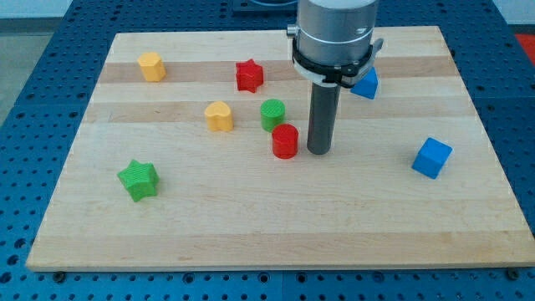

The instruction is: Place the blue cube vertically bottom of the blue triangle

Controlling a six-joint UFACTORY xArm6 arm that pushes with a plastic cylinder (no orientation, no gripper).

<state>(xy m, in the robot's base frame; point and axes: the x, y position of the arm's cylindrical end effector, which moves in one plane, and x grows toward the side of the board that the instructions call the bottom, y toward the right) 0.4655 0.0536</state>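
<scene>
My tip (318, 151) sits just right of the red cylinder (285, 141), mid-frame on the counter (251, 226). Blue cube (431, 158) right, blue triangle (365, 83) upper right, half hidden. No jaws on this rig.

The blue cube (431, 157) sits flat at the frame's right, slightly rotated. The blue triangle (366, 84) lies up and left of it, partly hidden, well apart.

Up and to the right of my tip (318, 152), the blue triangle (367, 83) is partly hidden behind the arm's grey housing (334, 33), itself cut off by the view's top.
</scene>
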